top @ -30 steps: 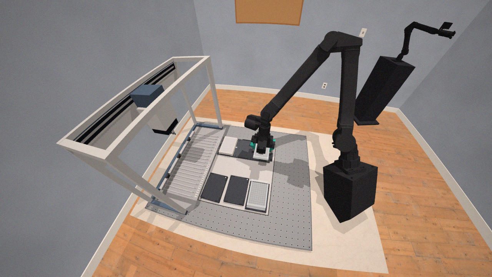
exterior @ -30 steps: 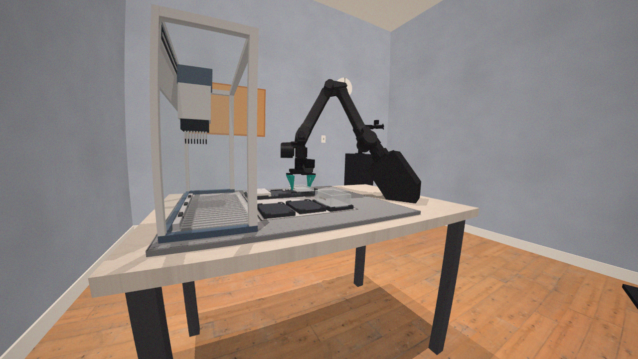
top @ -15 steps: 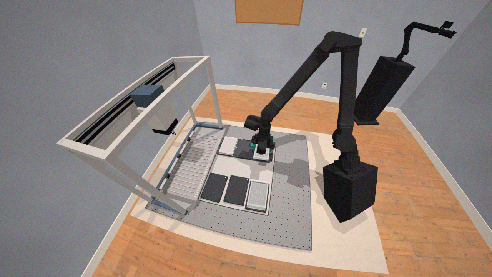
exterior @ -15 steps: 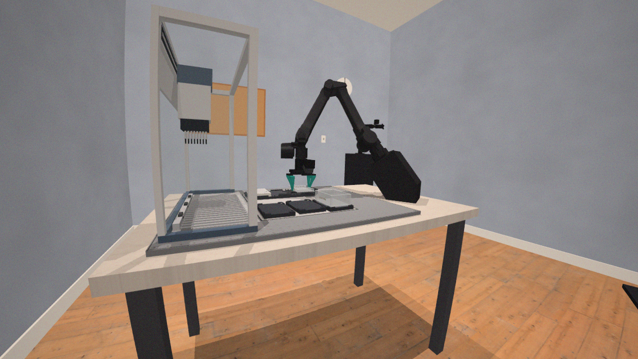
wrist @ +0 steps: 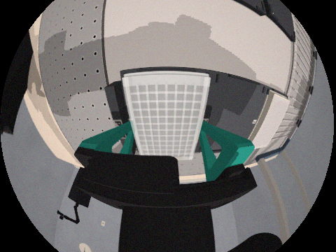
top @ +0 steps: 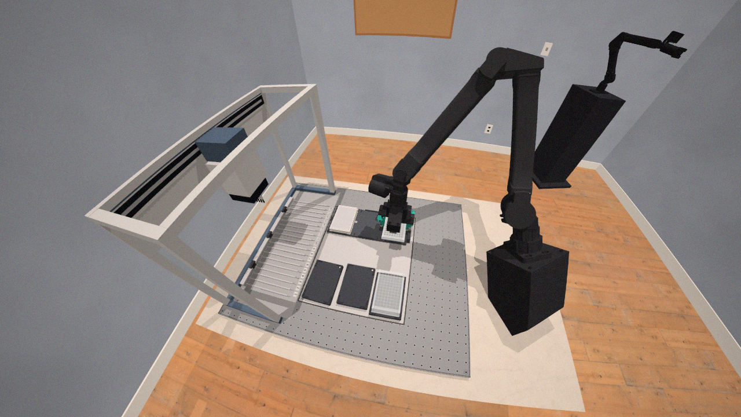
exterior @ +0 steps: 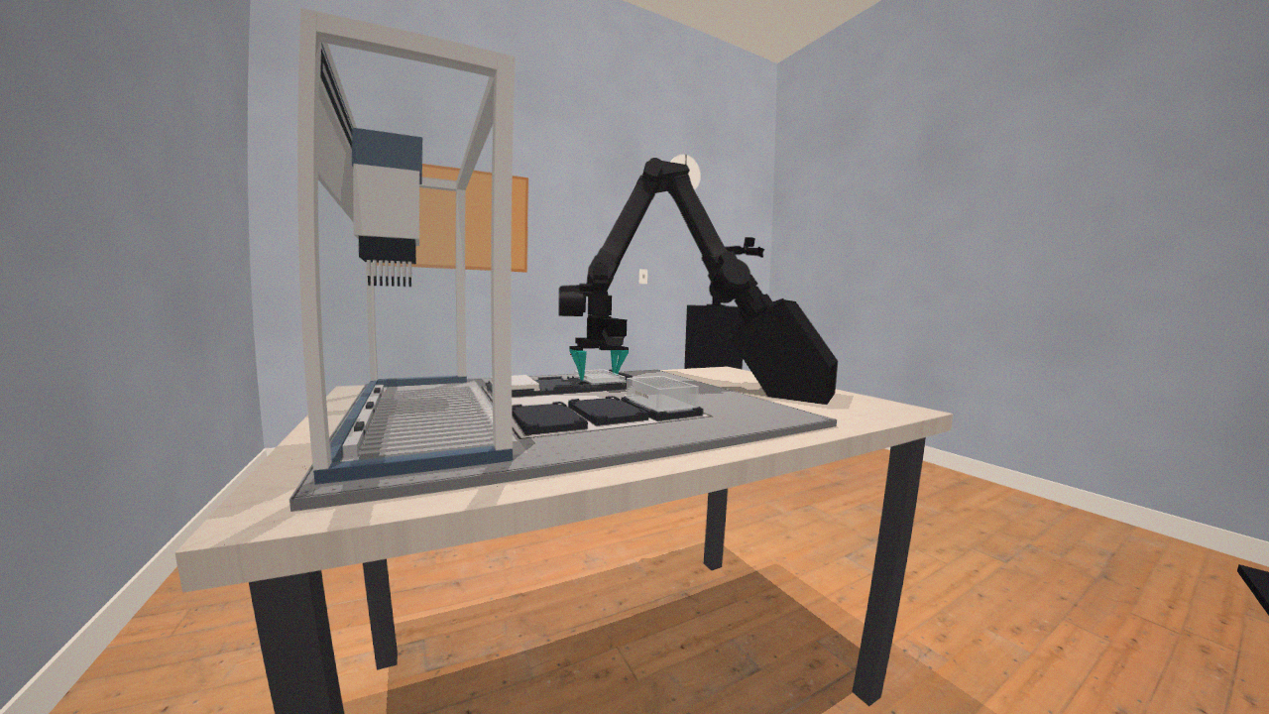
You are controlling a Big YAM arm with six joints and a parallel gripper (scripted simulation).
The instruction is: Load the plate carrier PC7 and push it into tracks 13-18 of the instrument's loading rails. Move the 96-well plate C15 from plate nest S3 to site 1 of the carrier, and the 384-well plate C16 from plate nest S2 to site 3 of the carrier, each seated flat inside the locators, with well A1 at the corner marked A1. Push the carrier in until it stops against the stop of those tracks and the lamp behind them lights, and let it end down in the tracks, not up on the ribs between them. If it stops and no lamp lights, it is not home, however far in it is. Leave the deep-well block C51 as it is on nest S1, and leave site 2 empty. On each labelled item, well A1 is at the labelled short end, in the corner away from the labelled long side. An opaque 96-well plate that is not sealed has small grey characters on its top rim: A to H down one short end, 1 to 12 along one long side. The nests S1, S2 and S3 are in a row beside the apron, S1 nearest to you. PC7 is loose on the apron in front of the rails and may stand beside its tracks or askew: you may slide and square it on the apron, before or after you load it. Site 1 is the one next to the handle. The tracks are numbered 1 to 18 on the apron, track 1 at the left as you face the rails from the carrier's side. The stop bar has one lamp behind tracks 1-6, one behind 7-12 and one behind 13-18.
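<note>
Plate C15 (wrist: 165,114), its label unreadable, sits clamped in the wide-spread claw (wrist: 168,145) over carrier PC7 (top: 369,228).

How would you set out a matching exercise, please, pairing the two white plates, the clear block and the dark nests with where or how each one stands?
Things:
1. gridded white plate
2. smooth white plate
3. clear block
4. two dark nests

States:
A. on the nest farthest from the rails
B. clamped between the green fingers
C. bare, nothing on them
D. on the carrier, at its end nearest the rails

Pairs: 1-B, 2-D, 3-A, 4-C
</note>
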